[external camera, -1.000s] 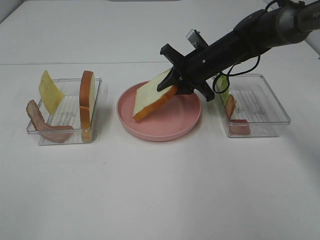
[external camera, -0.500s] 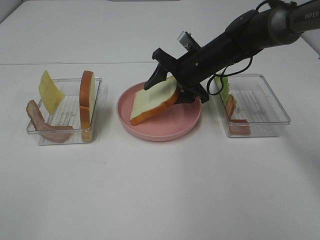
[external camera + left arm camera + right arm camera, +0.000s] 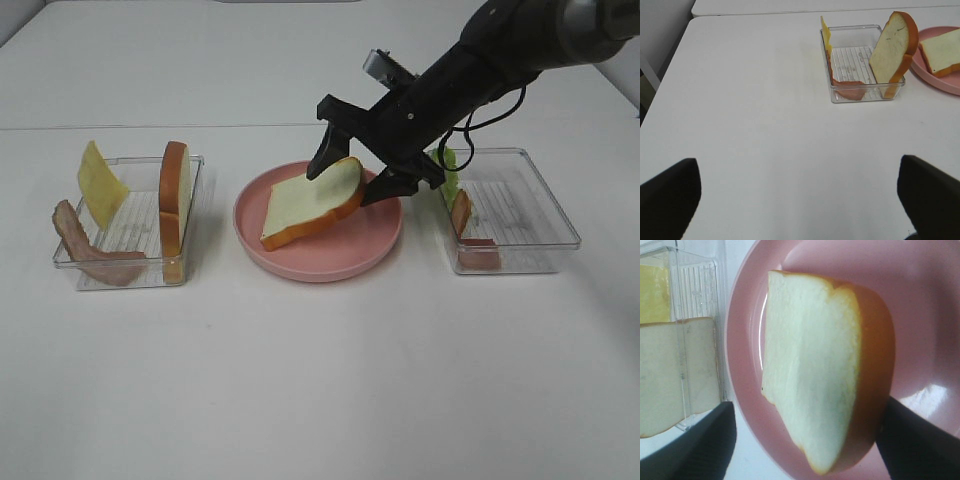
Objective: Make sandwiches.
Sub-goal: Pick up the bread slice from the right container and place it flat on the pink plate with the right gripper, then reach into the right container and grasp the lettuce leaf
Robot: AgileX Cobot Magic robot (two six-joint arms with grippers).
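The right fingers (image 3: 695, 447) stand wide apart, one on each side of the bread slice (image 3: 305, 205) near its rounded end. We cannot tell whether either one touches the crust. The slice lies white face up on the pink plate (image 3: 335, 262), which sits on the table (image 3: 320, 380) between two clear trays. The right arm slants in from the far right, passing above the plate-side wall of the right tray (image 3: 545, 232). In that tray we see green lettuce (image 3: 449, 170) against the wall nearest the plate, partly hidden by the arm. A reddish-brown strip (image 3: 478, 252) lies just beside it.

The left fingers (image 3: 670, 200) are also spread wide with nothing between them, above bare table and well apart from the left tray (image 3: 192, 168). In that tray an upright bread slice (image 3: 174, 195) stands on edge against the plate-side wall. A yellow cheese slice (image 3: 100, 185) leans at the opposite side, poking above the rim. A bacon strip (image 3: 85, 250) curls along that outer wall.
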